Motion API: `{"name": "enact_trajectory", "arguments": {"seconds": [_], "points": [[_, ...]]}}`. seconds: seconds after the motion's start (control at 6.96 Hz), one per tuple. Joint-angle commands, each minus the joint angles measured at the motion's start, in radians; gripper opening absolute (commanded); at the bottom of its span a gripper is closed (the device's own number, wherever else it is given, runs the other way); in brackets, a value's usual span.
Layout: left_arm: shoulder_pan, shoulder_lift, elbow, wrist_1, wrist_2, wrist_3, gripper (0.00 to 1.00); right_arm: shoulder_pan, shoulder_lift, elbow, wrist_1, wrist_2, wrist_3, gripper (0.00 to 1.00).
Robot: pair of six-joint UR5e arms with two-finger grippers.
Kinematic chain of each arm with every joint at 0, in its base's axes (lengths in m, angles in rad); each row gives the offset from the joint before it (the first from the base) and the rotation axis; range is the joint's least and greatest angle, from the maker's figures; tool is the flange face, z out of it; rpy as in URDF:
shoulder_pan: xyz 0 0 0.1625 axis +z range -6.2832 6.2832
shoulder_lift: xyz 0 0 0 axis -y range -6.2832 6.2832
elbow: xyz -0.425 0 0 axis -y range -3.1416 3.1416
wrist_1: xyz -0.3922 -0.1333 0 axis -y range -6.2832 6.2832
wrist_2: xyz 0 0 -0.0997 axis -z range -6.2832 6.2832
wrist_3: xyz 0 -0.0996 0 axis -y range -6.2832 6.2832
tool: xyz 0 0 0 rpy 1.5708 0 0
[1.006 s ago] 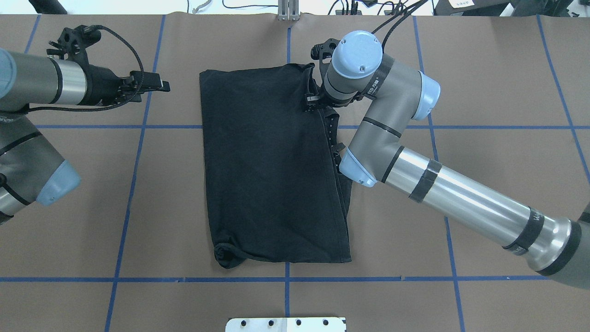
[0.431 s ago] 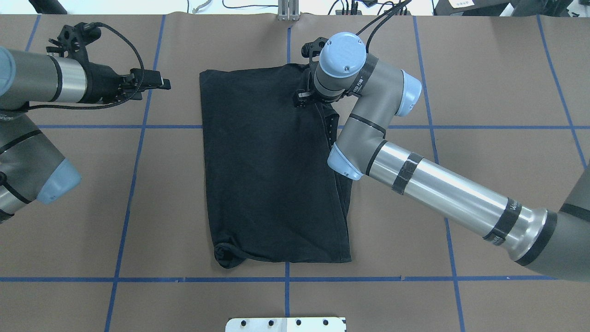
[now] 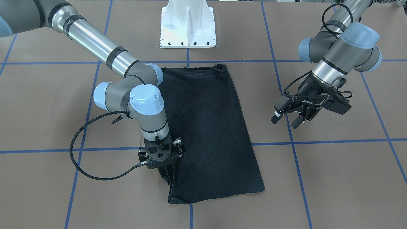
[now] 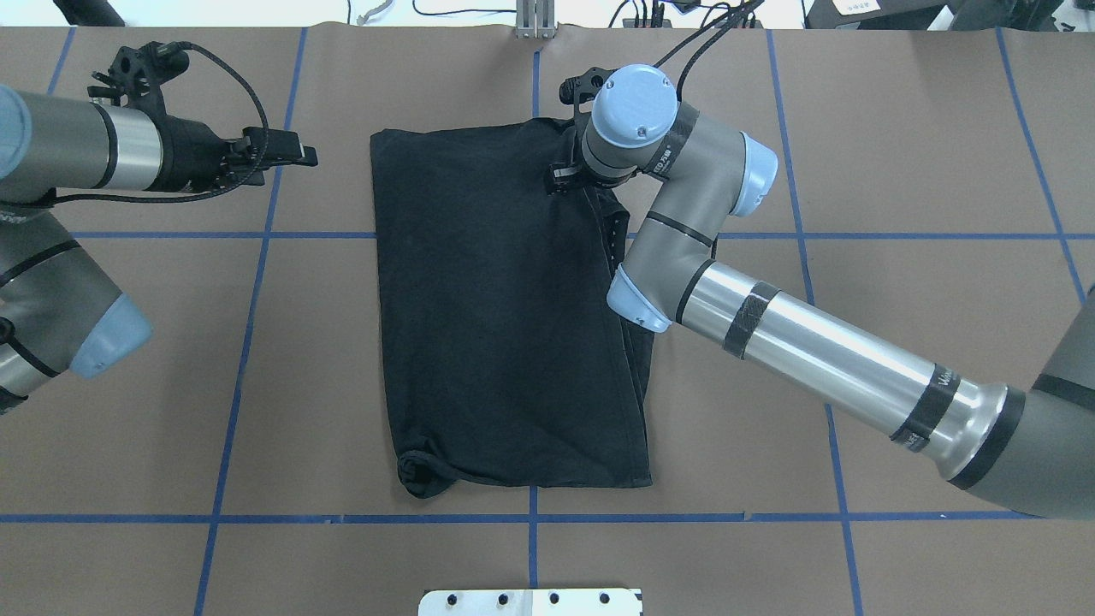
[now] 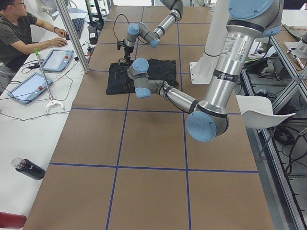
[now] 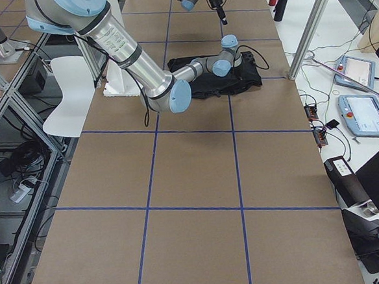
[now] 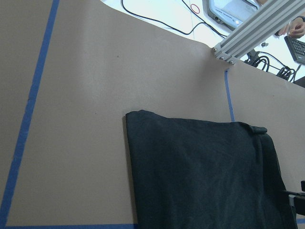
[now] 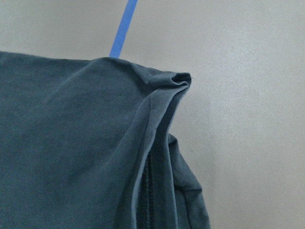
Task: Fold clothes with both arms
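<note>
The black T-shirt (image 4: 505, 325) lies folded into a tall rectangle in the middle of the table, plain side up, with no print showing; it also shows in the front view (image 3: 210, 127). My right gripper (image 4: 565, 180) points straight down onto the shirt's far right corner (image 3: 167, 157). Its fingers are open. The right wrist view shows only a raised fold of the cloth (image 8: 157, 95). My left gripper (image 3: 286, 121) is open and empty, hovering left of the shirt (image 4: 306, 156). The left wrist view sees the shirt's far corner (image 7: 205, 171).
The white pedestal base (image 3: 187, 28) stands at the robot's side of the table. Blue tape lines (image 4: 530, 518) grid the brown surface. An aluminium post (image 7: 257, 28) stands beyond the far edge. An operator (image 5: 19, 28) sits at a side desk with tablets.
My right arm has shifted a little to the left, over the shirt's far right corner. The shirt's outline and my left arm look unchanged.
</note>
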State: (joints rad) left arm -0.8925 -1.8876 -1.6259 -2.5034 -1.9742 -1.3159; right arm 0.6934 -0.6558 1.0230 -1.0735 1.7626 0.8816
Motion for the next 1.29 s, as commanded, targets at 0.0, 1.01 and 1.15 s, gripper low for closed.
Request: {"name": "enact_trajectory", "arguments": {"seconds": [0.0,1.01,1.15], "points": [[0.001,-0.002,0.005,0.0,0.002,0.001,1.0,0.0,0.008,-0.024,0.02,-0.003,0.0,0.99],[0.003,-0.005,0.031,-0.012,0.002,0.004,1.0,0.04,-0.018,-0.034,0.014,0.005,-0.009,0.99],[0.003,-0.007,0.032,-0.012,0.002,0.004,1.0,0.046,-0.024,-0.04,0.014,0.006,-0.009,0.99]]}}
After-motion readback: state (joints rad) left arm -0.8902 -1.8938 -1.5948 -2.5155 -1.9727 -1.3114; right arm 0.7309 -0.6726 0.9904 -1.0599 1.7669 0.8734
